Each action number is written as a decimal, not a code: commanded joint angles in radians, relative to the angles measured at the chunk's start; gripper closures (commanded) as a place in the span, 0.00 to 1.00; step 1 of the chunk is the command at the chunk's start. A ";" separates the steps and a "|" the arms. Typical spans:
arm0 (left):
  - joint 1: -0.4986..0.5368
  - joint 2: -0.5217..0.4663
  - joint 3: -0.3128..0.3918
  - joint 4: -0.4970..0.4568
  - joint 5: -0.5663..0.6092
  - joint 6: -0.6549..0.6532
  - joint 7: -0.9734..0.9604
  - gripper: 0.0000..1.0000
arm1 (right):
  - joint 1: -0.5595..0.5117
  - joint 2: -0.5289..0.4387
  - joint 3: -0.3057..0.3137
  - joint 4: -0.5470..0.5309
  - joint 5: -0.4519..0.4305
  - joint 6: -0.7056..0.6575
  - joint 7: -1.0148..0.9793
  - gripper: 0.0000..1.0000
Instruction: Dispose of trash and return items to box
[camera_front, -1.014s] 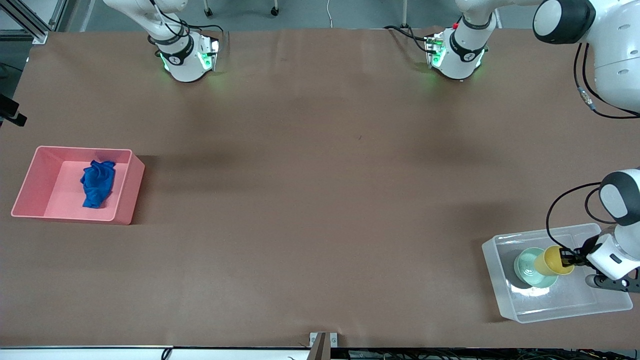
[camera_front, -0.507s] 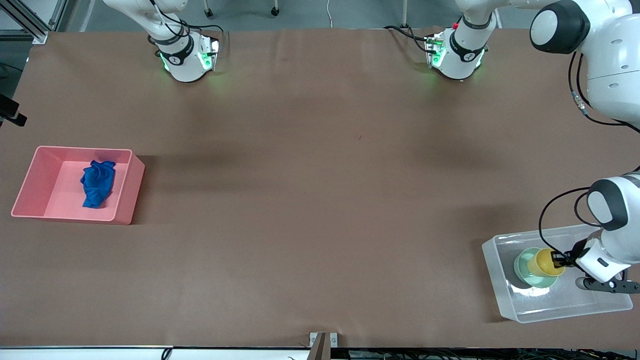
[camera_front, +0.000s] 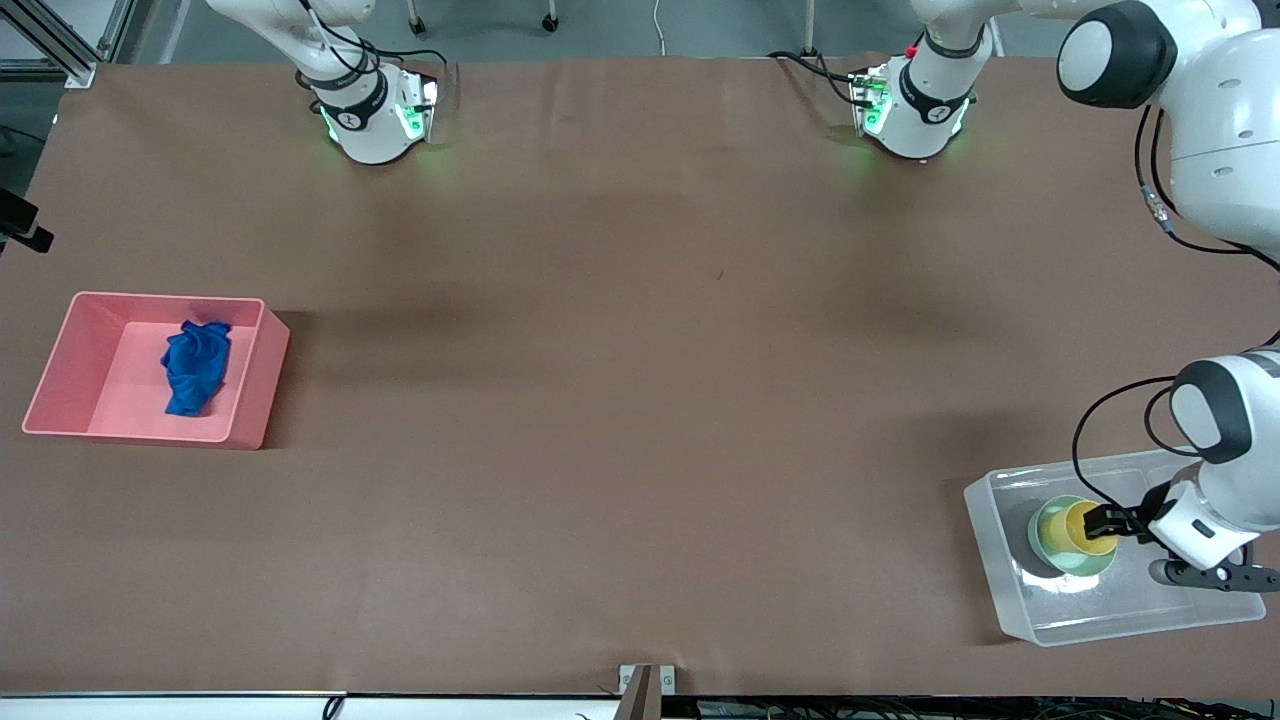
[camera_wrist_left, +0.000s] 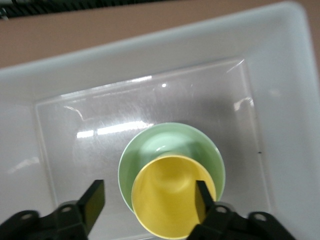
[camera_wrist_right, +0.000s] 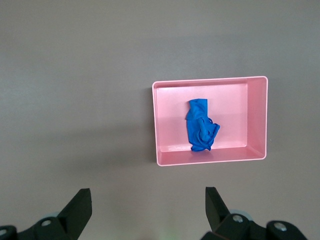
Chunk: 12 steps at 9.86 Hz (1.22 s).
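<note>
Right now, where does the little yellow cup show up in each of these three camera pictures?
Front view: the yellow cup sits in the green bowl inside the clear box, at the left arm's end of the table, with the left pincer at it.
Left wrist view: the cup fills the middle, low down.
Right wrist view: not in it.
Shared landmark: the green bowl under the cup.

The left pincer (camera_wrist_left: 148, 202) hangs over the clear box (camera_wrist_left: 150, 60), its fingers (camera_wrist_left: 93, 202) spread wide. The yellow cup (camera_wrist_left: 170, 200) sits inside the mint-green bowl (camera_wrist_left: 165, 142) on the box floor; one finger touches the cup's rim, the other stands clear. Brown tabletop (camera_wrist_left: 100, 30) shows past the box wall
</note>
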 joint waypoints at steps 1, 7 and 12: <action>0.005 -0.066 -0.043 -0.022 -0.004 -0.042 -0.009 0.00 | -0.007 -0.023 0.005 -0.019 0.010 -0.002 0.003 0.00; 0.004 -0.330 -0.159 -0.080 -0.006 -0.376 -0.112 0.00 | -0.008 -0.023 0.005 -0.019 0.010 -0.002 0.001 0.00; 0.015 -0.615 -0.229 -0.311 -0.095 -0.521 -0.172 0.00 | -0.010 -0.023 0.003 -0.020 0.010 -0.005 0.001 0.00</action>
